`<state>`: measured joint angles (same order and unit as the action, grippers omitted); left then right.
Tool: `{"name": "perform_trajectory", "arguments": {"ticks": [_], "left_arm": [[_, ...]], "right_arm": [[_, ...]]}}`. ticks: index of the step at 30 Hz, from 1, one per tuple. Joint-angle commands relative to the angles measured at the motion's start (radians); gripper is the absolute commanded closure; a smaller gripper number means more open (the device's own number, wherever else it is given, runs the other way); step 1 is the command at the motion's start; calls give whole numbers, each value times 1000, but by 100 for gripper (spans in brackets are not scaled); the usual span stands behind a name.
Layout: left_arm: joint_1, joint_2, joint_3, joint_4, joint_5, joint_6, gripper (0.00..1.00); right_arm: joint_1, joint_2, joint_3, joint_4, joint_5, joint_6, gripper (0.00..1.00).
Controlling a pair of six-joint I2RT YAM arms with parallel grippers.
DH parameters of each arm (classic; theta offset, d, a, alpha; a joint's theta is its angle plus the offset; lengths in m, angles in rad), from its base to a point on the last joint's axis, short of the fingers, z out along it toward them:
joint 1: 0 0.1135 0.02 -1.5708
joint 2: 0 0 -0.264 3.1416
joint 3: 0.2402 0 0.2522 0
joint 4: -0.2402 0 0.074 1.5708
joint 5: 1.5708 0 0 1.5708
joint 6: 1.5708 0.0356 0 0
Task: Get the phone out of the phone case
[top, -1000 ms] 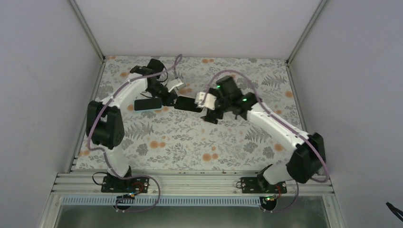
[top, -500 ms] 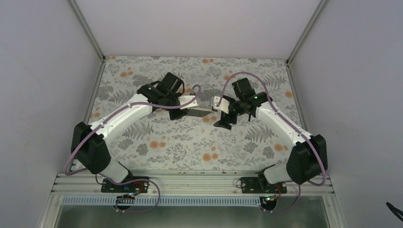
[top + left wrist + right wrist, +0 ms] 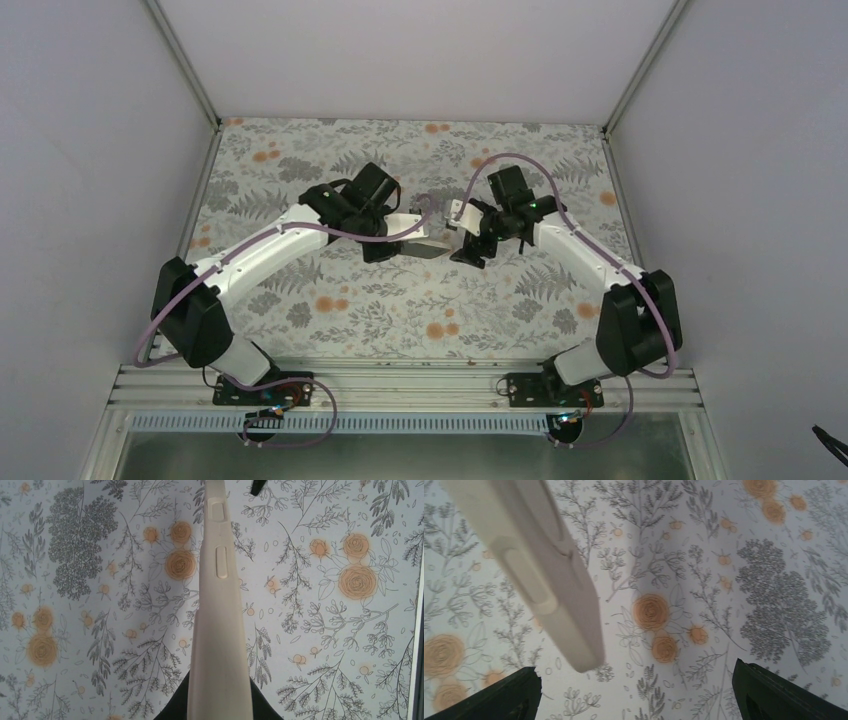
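A beige phone case [image 3: 220, 605] is seen edge-on in the left wrist view, side buttons facing the camera. My left gripper [image 3: 220, 700] is shut on its near end and holds it above the table. From above, the case [image 3: 428, 246] sticks out to the right of my left gripper [image 3: 398, 244]. My right gripper [image 3: 466, 238] is open just right of the case's free end. In the right wrist view that end [image 3: 549, 580] hangs ahead of my open right gripper [image 3: 636, 680], touching neither finger. I cannot tell whether a phone sits in the case.
The table is covered by a floral cloth [image 3: 400, 310]. Grey walls and metal posts close it in at the back and both sides. The arm bases sit on the rail [image 3: 400, 385] at the near edge.
My left arm has swung right and toward the middle with the case in its grip. My right gripper has pulled slightly back. A dark slab that lay at the left is now hidden by the left arm.
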<state>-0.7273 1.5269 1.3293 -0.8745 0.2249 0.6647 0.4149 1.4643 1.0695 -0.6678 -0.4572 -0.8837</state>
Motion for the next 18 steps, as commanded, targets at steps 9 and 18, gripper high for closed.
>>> {"name": "perform_trajectory", "arguments": {"ticks": [9, 18], "left_arm": [[-28, -13, 19, -16, -4, -25, 98], [-32, -12, 15, -3, -43, -18, 98]], "right_arm": [[-47, 94, 68, 69, 7, 26, 3], [-49, 77, 63, -11, 15, -12, 5]]}}
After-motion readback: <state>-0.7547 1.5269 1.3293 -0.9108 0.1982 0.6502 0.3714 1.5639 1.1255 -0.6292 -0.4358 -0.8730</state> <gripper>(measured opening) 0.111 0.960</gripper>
